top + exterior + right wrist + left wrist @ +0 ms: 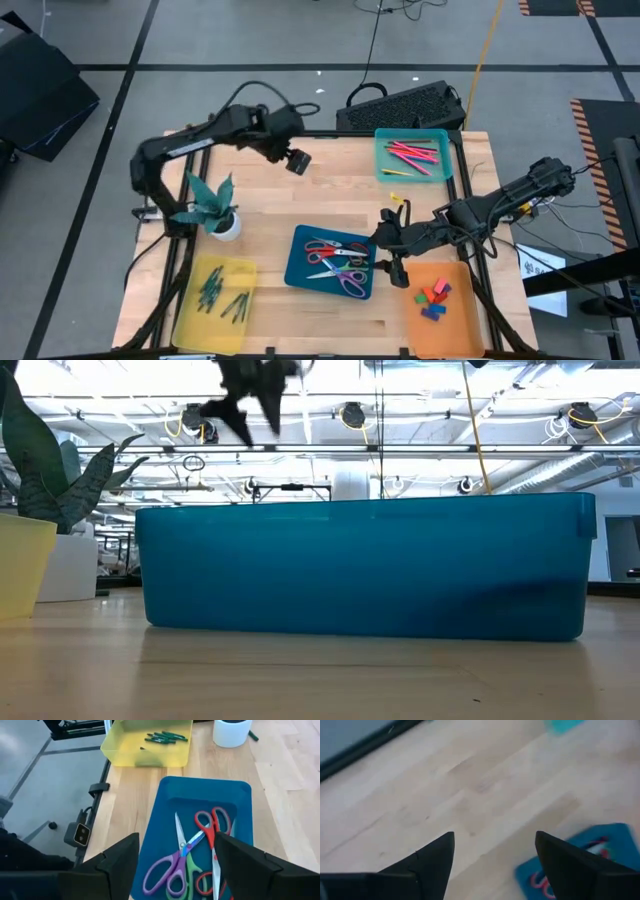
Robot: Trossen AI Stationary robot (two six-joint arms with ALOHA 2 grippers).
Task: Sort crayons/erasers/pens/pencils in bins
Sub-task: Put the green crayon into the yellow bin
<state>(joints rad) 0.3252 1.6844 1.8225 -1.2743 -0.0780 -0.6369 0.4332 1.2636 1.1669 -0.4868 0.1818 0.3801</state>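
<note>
The erasers [433, 297], red, green and blue blocks, lie in the orange bin [440, 325] at the near right. The teal bin [412, 153] at the far right holds red and pink sticks. The dark blue bin [300, 262] in the middle holds several scissors [192, 855]. The yellow bin [215, 300] at the near left holds green sticks. My left gripper [495, 835] hovers open above bare wood at the far middle of the table [295, 160]. My right gripper [176, 836] hovers open over the dark blue bin's right end [385, 245]. Neither holds anything.
A potted plant in a white pot [222, 222] stands at the left, beside the yellow bin. A small yellow piece [397, 172] lies on the wood just near of the teal bin. Bare wood [330, 195] lies between the bins. A black case [400, 105] sits behind the table.
</note>
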